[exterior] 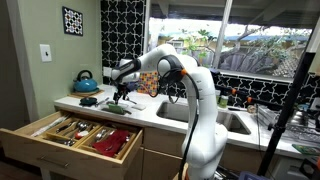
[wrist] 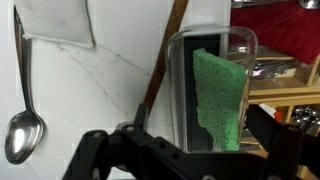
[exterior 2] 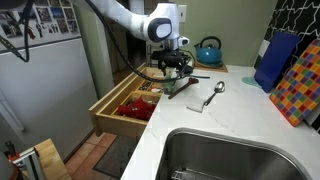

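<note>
- My claw (wrist: 185,152) is spread wide and pinches nothing. In the wrist view its dark fingers frame the bottom edge.
- Between them, that view shows a clear container (wrist: 182,90) on the white counter (wrist: 100,90), with a green sponge (wrist: 218,95) inside it.
- A wooden handle (wrist: 165,60) runs slantwise just beside the container's left wall. A spoon (wrist: 22,125) lies well apart at the left, below a grey cloth (wrist: 55,22).
- In an exterior view my claw (exterior 2: 177,68) hangs just above the counter. The container and sponge can be made out only blurrily there, though the spoon (exterior 2: 213,95) is plain.
- Only the exterior views show the blue kettle (exterior 2: 208,49) beyond my claw and the sink (exterior 2: 240,155).
- They also show the whole open drawer (exterior: 70,135) under the counter edge; the wrist view catches only its wooden compartments at the right.
</note>
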{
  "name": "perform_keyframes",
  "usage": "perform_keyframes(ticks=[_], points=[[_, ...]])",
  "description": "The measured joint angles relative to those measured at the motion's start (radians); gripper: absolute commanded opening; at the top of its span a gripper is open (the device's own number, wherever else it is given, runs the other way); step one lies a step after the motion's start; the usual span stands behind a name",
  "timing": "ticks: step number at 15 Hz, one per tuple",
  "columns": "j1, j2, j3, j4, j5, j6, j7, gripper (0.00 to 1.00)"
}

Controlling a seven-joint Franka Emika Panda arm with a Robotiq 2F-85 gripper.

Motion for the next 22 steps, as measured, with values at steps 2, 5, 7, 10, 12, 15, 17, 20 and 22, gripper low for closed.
perform_keyframes(ticks=[2, 5, 7, 10, 12, 15, 17, 20, 22], points=[[0.0, 0.013, 0.003, 0.01, -0.008, 0.001, -0.001, 1.0], [0.001, 0.026, 0.004, 0.013, -0.029, 0.015, -0.002, 1.0], [0.001, 0.03, 0.004, 0.013, -0.044, 0.019, -0.002, 1.0], [0.001, 0.033, 0.004, 0.014, -0.06, 0.02, -0.002, 1.0], [0.001, 0.033, 0.002, 0.018, -0.073, 0.02, -0.001, 1.0], [0.0, 0.035, -0.007, 0.028, -0.095, 0.02, 0.0, 1.0], [-0.001, 0.038, -0.015, 0.036, -0.108, 0.02, 0.002, 1.0], [-0.003, 0.042, -0.029, 0.045, -0.123, 0.02, 0.007, 1.0], [-0.004, 0.045, -0.036, 0.05, -0.132, 0.02, 0.009, 1.0]])
